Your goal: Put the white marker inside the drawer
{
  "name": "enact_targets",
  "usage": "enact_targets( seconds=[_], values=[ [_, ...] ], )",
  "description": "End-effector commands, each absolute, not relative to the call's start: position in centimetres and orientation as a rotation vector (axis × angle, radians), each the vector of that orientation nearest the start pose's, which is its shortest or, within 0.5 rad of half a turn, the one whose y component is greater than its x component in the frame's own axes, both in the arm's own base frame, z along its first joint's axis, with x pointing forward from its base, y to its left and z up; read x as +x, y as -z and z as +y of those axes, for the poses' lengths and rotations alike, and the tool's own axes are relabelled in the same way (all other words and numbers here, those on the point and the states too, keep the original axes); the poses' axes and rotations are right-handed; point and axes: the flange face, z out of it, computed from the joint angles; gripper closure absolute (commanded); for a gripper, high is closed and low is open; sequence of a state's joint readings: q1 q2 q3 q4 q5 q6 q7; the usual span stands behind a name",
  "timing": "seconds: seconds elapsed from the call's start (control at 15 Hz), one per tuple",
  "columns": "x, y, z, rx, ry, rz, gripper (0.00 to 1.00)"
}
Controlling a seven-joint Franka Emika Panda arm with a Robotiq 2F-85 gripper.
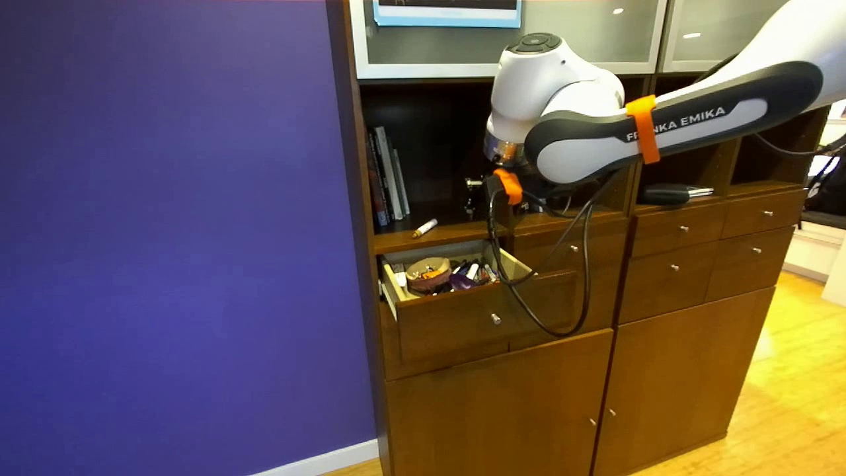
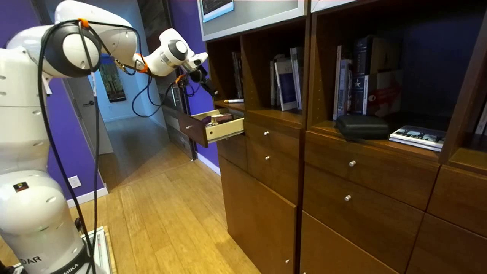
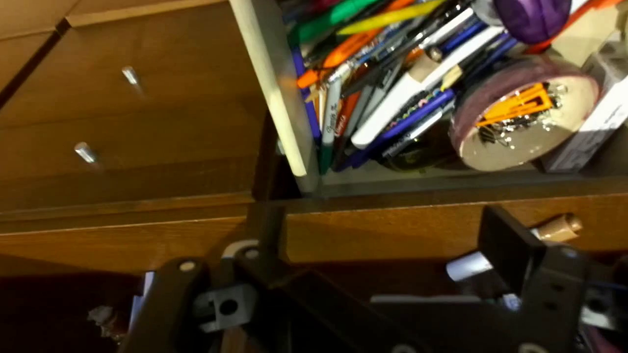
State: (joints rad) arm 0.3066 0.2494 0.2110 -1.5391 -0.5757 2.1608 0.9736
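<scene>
so far the drawer (image 1: pixel 449 324) stands open below the gripper (image 3: pixel 385 230), whose jaws gape wide and empty, but the white marker (image 1: pixel 425 229) lies on the shelf (image 1: pixel 396 242) beyond them, partly hidden by 1 finger (image 3: pixel 510 250) in the wrist view, leaving, it seems, grasp, carry and drop.

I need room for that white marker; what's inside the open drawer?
In the drawer: pens, markers, a bowl holding orange and metallic bits, a whitish box and a purple object. Anything beneath these is covered.
</scene>
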Motion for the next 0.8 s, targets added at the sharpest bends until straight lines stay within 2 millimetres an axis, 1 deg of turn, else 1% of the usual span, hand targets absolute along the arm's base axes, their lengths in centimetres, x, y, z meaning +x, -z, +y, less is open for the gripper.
enact_targets(
  seconds=[0.0,0.13,0.27,0.47,0.73],
  values=[
    [63.5,-55.3,34.1,-3.021,1.091,0.359,0.0],
    [64.9,-54.5,36.1,-3.012,1.151,0.339,0.0],
    [66.1,-54.0,37.5,-2.983,1.204,0.372,0.0],
    [67.9,-52.7,38.9,-2.966,1.25,0.405,0.0],
    [69.6,-51.4,40.5,-2.928,1.333,0.423,0.0]
  ],
)
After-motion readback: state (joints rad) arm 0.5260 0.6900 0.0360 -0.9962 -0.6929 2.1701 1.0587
